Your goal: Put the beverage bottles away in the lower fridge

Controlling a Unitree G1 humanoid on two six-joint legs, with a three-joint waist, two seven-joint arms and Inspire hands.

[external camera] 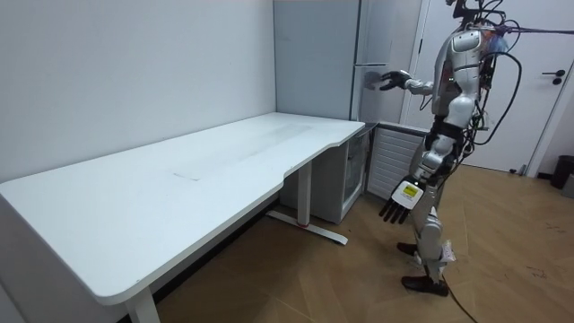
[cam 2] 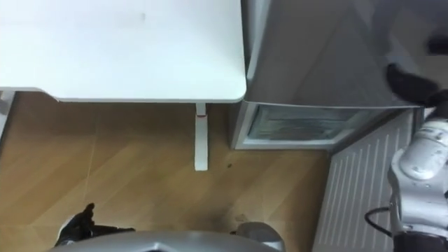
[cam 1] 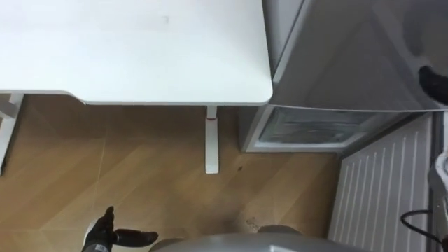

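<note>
Low at the near left, the left hand (cam 1: pixel 103 235) hangs over the wood floor (cam 1: pixel 140 175), fingers straight and loosely spread, holding nothing. In the room view it hangs beside the robot's thigh, palm back.

Far left lies a white table (cam 1: pixel 140 49), its leg (cam 1: pixel 211 140) standing on the floor just left of the fridge (cam 1: pixel 350 56). The robot stands upright facing the fridge, near the table's right end.

The fridge's lower compartment (cam 1: pixel 315 129) is open at floor level – a pale glass-fronted shelf shows inside, and what it holds is too dim to tell. Its door (cam 1: pixel 381 189), white and ribbed on the inside, is swung out toward the robot on the right.

The right hand (cam 2: pixel 411 83) is raised at the right, up against the grey upper front of the fridge – fingers relaxed and spread wide, gripping nothing. Whether it touches the fridge I cannot tell
</note>
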